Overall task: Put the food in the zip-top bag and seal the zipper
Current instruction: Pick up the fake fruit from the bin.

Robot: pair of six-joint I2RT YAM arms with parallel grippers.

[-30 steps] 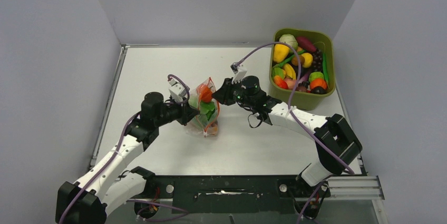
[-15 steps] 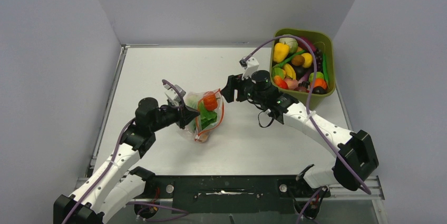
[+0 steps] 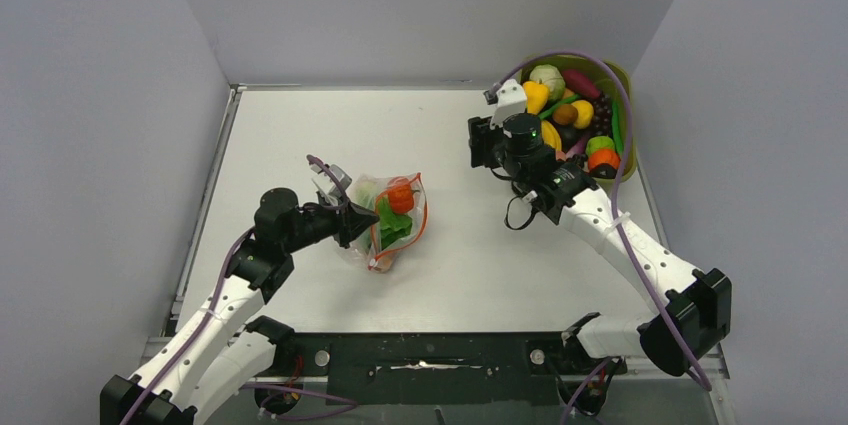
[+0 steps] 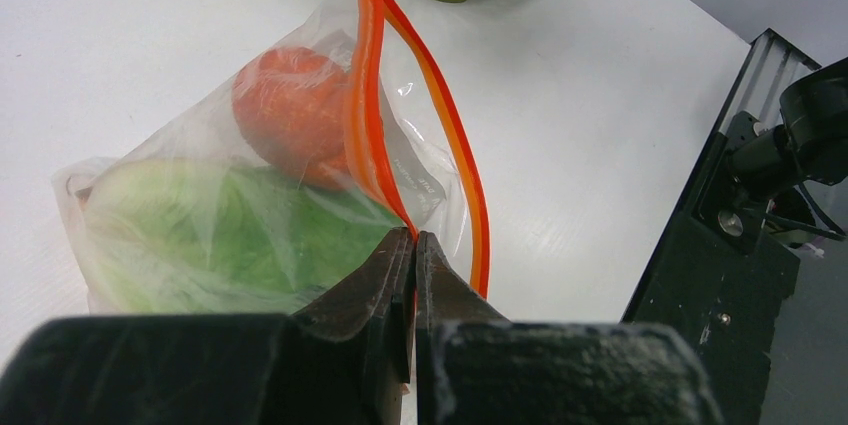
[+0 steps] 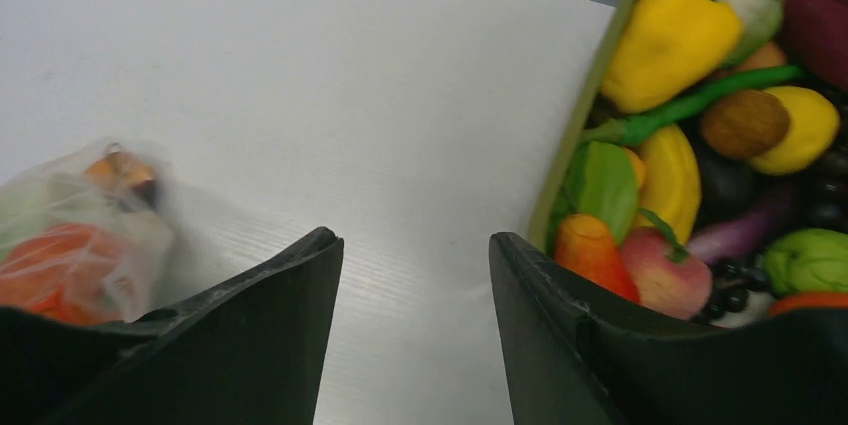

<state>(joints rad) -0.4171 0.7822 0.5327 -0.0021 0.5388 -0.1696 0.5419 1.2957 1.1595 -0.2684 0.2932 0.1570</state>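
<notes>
Likely soft, light, slippery bag (image 4: 200, 225); best pinched at stiffer zipper (image 4: 362, 95), as by left gripper (image 4: 413, 237), clamped there; right gripper (image 5: 412, 241) wide, empty.

No text can be read; the zip-top bag (image 4: 262, 207) bears a tiny dark print (image 4: 426, 183) (centre of the left wrist view), too blurred to decipher.
</notes>
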